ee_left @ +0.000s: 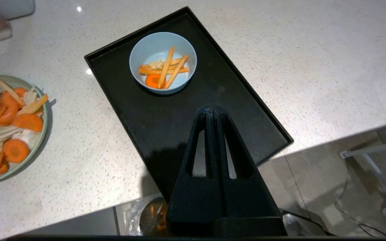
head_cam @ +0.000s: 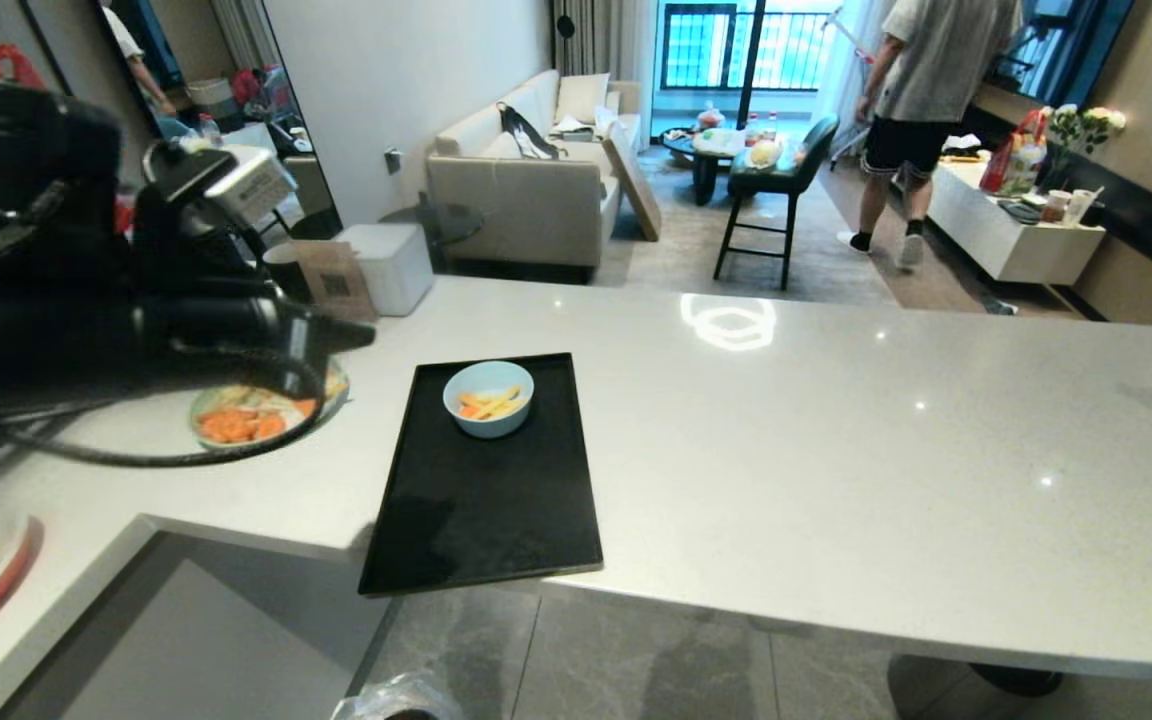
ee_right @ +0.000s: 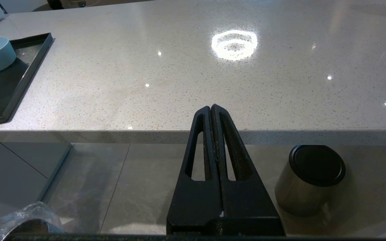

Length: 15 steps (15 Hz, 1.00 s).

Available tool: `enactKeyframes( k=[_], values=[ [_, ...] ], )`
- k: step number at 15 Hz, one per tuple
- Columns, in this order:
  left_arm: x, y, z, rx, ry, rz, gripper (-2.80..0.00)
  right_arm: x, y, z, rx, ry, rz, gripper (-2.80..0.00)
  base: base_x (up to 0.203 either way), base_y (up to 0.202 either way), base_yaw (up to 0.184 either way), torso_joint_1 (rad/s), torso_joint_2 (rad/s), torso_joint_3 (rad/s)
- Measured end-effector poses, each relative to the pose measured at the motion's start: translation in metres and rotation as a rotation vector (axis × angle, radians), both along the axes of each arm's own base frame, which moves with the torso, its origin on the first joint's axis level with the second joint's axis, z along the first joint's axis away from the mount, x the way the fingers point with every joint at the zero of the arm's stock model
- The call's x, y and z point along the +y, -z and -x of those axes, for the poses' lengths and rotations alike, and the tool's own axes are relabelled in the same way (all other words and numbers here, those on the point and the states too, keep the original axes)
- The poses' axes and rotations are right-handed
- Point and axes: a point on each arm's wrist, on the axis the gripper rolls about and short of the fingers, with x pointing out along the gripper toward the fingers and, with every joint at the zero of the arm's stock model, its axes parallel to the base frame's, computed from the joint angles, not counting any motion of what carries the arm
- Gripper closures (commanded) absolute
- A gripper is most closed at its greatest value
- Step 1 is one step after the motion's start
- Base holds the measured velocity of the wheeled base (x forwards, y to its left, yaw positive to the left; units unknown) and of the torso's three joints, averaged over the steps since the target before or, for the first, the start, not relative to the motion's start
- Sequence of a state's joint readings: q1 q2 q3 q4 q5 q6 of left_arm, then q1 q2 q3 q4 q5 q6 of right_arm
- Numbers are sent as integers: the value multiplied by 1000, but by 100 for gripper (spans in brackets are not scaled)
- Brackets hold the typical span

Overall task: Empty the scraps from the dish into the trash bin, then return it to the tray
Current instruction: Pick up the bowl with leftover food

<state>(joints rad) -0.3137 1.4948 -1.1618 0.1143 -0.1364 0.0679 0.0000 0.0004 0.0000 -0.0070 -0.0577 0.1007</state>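
Pale-blue dish (ee_left: 163, 62) sits on the tray (ee_left: 246, 110), apart from the left tool (ee_left: 212, 107), closed and empty.

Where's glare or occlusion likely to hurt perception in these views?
Head view: ring-shaped lamp glare on the counter beyond the tray; the left arm blocks the upper left and part of the plate of orange slices. Left wrist view: dish and scraps evenly lit, small speculars only. Right wrist view: the same ring glare mid-counter.

Closed right claw (ee_right: 212, 107) short of counter (ee_right: 193, 87)
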Motion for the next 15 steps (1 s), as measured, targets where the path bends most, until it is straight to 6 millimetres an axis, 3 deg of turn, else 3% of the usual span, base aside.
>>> enactKeyframes(
  k=[3, 6, 11, 12, 15],
  values=[
    [-24, 7, -44, 83, -43, -29, 0, 0, 0, 0, 0, 0, 0, 0, 0, 0, 0, 0, 0, 0],
    [-42, 26, -82, 152, -54, -56, 0, 0, 0, 0, 0, 0, 0, 0, 0, 0, 0, 0, 0, 0],
    [-41, 64, -141, 220, -110, -81, 0, 0, 0, 0, 0, 0, 0, 0, 0, 0, 0, 0, 0, 0],
    [-37, 70, -152, 224, -126, -80, -280, 0, 0, 0, 0, 0, 0, 0, 0, 0, 0, 0, 0, 0],
    [-22, 87, -179, 235, -176, -79, -280, 0, 0, 0, 0, 0, 0, 0, 0, 0, 0, 0, 0, 0]
  ],
)
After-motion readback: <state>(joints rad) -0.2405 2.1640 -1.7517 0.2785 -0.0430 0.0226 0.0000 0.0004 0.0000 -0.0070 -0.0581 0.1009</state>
